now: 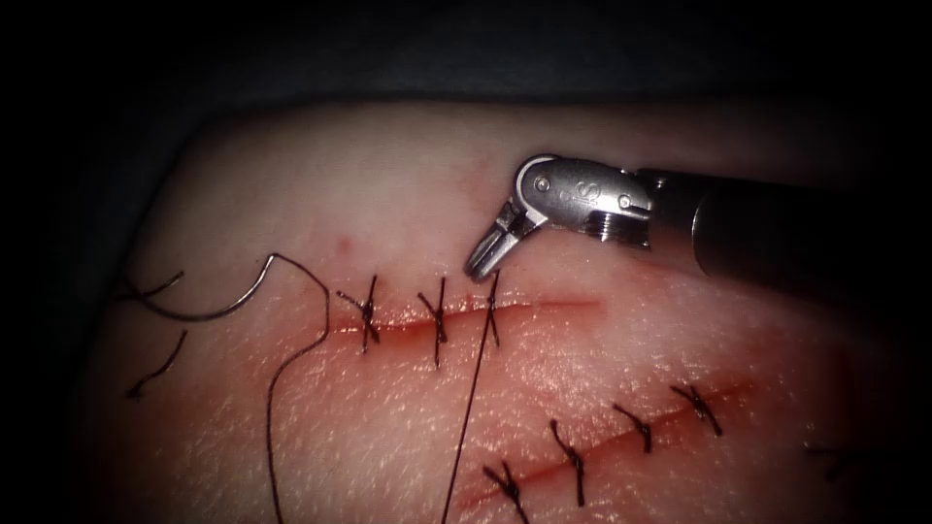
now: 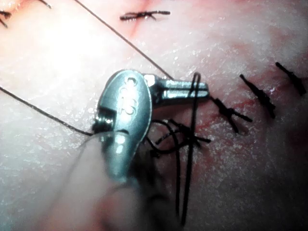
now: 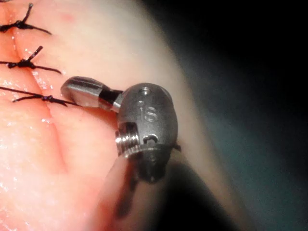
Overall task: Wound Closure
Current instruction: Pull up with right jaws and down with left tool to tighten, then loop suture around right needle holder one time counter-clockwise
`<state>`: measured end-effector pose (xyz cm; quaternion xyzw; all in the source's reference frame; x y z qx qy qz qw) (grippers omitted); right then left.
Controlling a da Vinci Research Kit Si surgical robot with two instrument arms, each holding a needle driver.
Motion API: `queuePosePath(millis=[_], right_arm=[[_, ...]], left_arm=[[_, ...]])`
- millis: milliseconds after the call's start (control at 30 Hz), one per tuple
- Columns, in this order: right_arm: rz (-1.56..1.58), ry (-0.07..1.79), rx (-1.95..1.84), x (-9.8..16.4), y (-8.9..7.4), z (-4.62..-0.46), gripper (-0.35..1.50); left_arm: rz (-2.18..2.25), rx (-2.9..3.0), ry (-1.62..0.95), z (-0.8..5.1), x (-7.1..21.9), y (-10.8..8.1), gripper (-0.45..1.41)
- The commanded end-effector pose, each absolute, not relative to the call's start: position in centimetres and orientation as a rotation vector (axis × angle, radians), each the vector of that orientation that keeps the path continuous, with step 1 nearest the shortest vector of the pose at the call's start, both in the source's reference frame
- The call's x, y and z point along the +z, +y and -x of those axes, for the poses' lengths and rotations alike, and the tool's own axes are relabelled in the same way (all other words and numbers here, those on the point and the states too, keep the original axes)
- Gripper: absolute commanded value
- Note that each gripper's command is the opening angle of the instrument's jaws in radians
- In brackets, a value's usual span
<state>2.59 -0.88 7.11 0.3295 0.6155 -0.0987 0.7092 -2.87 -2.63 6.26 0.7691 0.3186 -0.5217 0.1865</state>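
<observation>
The curved needle [image 1: 209, 311] lies flat on the tissue [image 1: 388, 175] past the left end of the upper cut [image 1: 563, 304]; no tool holds it and it is not in the tissue. Its thread [image 1: 291, 369] trails down off the picture. Three stitches [image 1: 437, 320] cross this cut. From the third one a long thread [image 1: 466, 417] runs downward. My right tool [image 1: 482, 260] hovers just above that stitch, jaws shut and holding nothing; its jaws [image 3: 82, 91] sit over the stitch [image 3: 33, 97]. My left tool [image 2: 190, 91] has shut jaws with a thread loop [image 2: 192, 144] draped over them; whether they grip it is unclear.
A second cut [image 1: 602, 442] runs lower right, closed by several stitches. Two short cut ends of thread [image 1: 155, 367] lie at the far left near the needle. The right tool's dark shaft [image 1: 777, 233] crosses the upper right. Red fluid lines both cuts.
</observation>
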Motion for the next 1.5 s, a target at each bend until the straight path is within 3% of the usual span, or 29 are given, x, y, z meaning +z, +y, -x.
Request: queuePosePath(millis=[33, 267, 300, 333, 367, 500, 567, 967, 1133, 1167, 1200, 1300, 1333, 1367, 1500], right_arm=[[-0.730, 1.375, -0.222, 7.0, -0.9, -2.71, -0.35], [-0.697, 1.459, -0.172, 6.7, -1.0, -2.72, -0.35], [-0.690, 1.467, -0.145, 6.7, -1.0, -2.72, 0.00], [-0.668, 1.474, -0.110, 6.6, -1.0, -2.70, 0.47], [-0.652, 1.480, -0.080, 6.6, -1.0, -2.69, 0.74], [-0.605, 1.523, 0.057, 6.5, -0.8, -2.55, 1.16], [-0.533, 1.527, 0.104, 6.4, -0.7, -2.42, 1.26], [-0.276, 1.482, 0.308, 6.0, -0.6, -1.68, 1.08], [-0.261, 1.417, 0.387, 5.9, -1.0, -1.70, 0.69], [-0.275, 1.413, 0.423, 5.9, -1.1, -1.72, 0.51], [-0.276, 1.420, 0.452, 5.9, -1.2, -1.74, 0.16], [-0.240, 1.426, 0.471, 5.8, -1.4, -1.82, -0.25], [-0.244, 1.431, 0.491, 5.7, -1.4, -1.84, -0.21], [-0.252, 1.434, 0.505, 5.7, -1.5, -1.87, -0.35], [-0.243, 1.441, 0.527, 5.7, -1.6, -2.03, -0.35]], left_arm=[[-2.143, -1.461, 0.906, 2.95, 6.3, -2.5, -0.45], [-2.132, -1.565, 0.824, 2.87, 6.3, -2.0, -0.45], [-2.140, -1.590, 0.795, 2.85, 6.3, -2.0, -0.45], [-2.148, -1.614, 0.758, 2.83, 6.3, -1.9, -0.45], [-2.149, -1.654, 0.716, 2.80, 6.3, -1.8, -0.45], [-2.120, -1.792, 0.569, 2.69, 6.4, -1.4, -0.45], [-2.101, -1.847, 0.496, 2.63, 6.3, -1.2, -0.45], [-2.130, -1.960, 0.210, 2.43, 6.2, -0.2, -0.45], [-2.199, -1.885, 0.198, 2.50, 6.2, 0.0, -0.45], [-2.206, -1.876, 0.203, 2.53, 6.2, 0.0, -0.45], [-2.212, -1.863, 0.200, 2.56, 6.2, 0.0, -0.45], [-2.236, -1.825, 0.210, 2.66, 6.2, 0.1, -0.45], [-2.248, -1.806, 0.219, 2.69, 6.2, 0.1, -0.45], [-2.254, -1.798, 0.222, 2.72, 6.2, 0.2, -0.45], [-2.286, -1.746, 0.242, 2.83, 6.3, 0.3, -0.45]])
